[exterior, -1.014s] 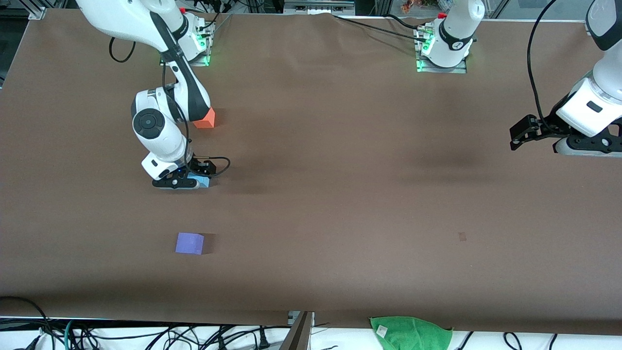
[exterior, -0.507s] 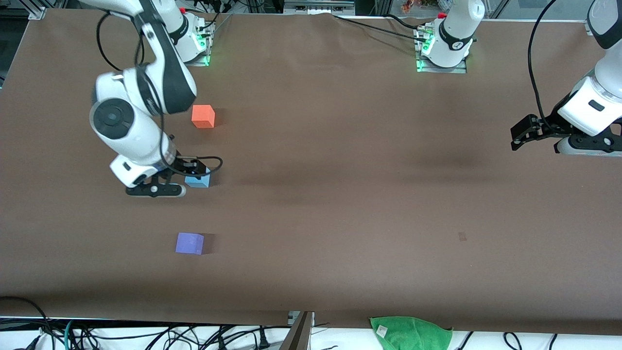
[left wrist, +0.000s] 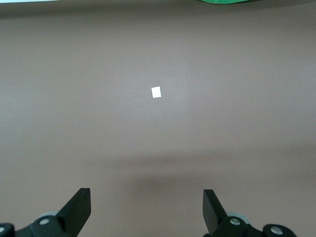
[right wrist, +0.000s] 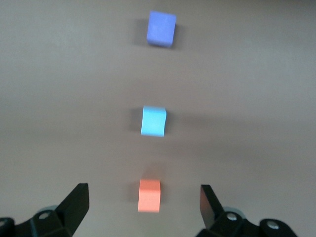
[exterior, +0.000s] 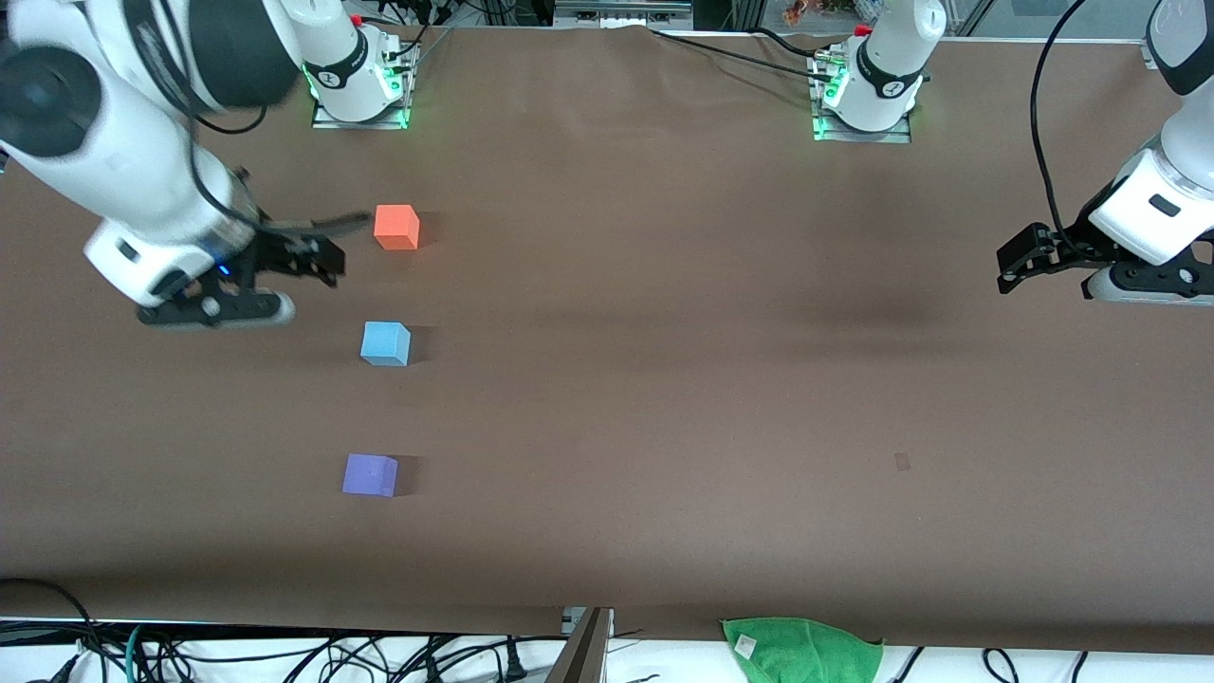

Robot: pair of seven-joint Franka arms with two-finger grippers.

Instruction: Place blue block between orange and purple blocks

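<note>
1. While three cubes sit in a row on the brown surface [exterior: 664, 379], the blue block [exterior: 385, 343] rests between the other two, touching neither and held by nothing.
2. Farther from the front camera than the blue block sits the orange block [exterior: 396, 228]; nearer to that camera lies the purple block [exterior: 370, 475]. All three stand toward the right arm's end of the surface.
3. Raised over bare surface beside the row, the right gripper [exterior: 270, 280] is empty; its wrist view shows the black fingers [right wrist: 74, 205] spread wide, with the orange block [right wrist: 149, 195], blue block [right wrist: 153, 121] and purple block [right wrist: 161, 28] lined up below.
4. At the other end, the left gripper [exterior: 1029, 256] waits above the surface, its fingers [left wrist: 79, 210] apart and holding nothing, a small white mark [left wrist: 156, 92] on the brown surface [left wrist: 237, 74] beneath.
5. A green cloth [exterior: 801, 649] lies at the surface's edge closest to the front camera.
</note>
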